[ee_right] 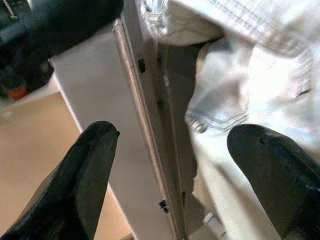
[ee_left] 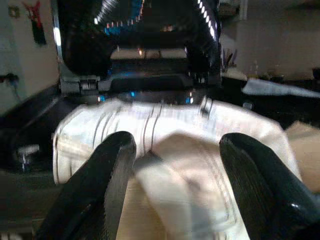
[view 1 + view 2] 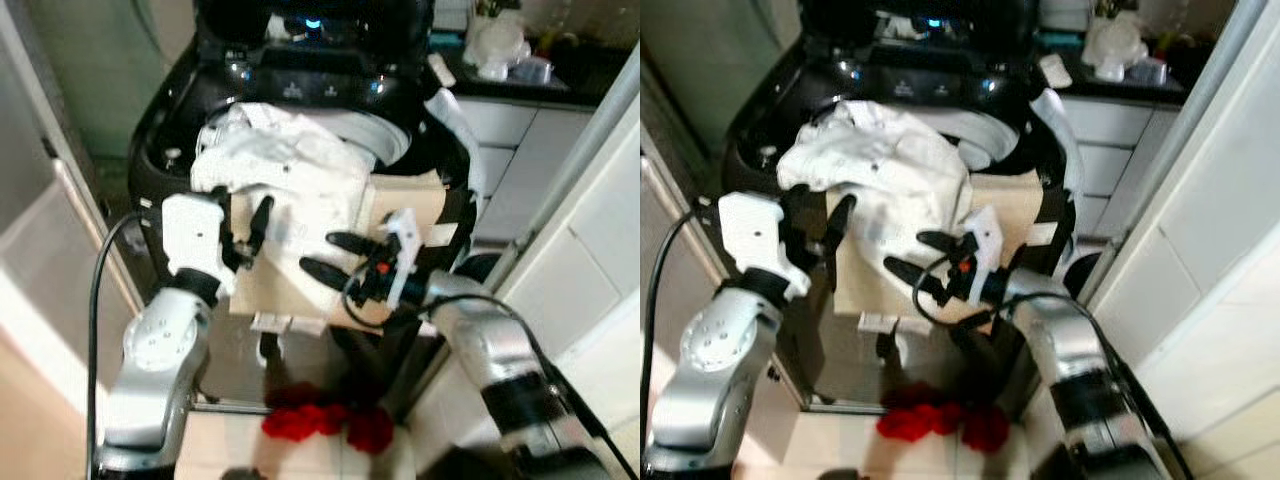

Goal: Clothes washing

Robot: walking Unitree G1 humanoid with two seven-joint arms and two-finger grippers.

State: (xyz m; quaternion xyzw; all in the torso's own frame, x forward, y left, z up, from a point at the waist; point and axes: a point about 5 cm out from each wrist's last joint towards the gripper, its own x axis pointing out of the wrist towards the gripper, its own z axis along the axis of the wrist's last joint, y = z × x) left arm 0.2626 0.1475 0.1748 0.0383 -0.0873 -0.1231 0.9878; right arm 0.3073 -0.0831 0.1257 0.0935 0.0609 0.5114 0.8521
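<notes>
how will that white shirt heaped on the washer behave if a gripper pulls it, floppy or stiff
Probably floppy: the white shirt lies crumpled and folds over the washer rim. It will likely drape and trail rather than lift whole. The open left gripper and right gripper flank it, so a pinch may catch only one layer.

The two head views look forward and steeply down from above the robot's arms, onto a black top-loading washing machine (image 3: 300, 90) straight ahead, with pale floor tiles (image 3: 300, 450) at the near edge. They share almost the whole scene; the right eye sits slightly to the right, so everything lands further left in its picture.

The left wrist camera looks along its open black fingers (image 2: 107, 185), close and nearly level, toward the machine's far control panel across a crumpled white cloth (image 2: 190, 150).

The right wrist camera, very close, faces leftward past its spread fingers (image 1: 85, 170) at the same white cloth (image 1: 260, 75) and a beige panel (image 1: 30, 165).
</notes>
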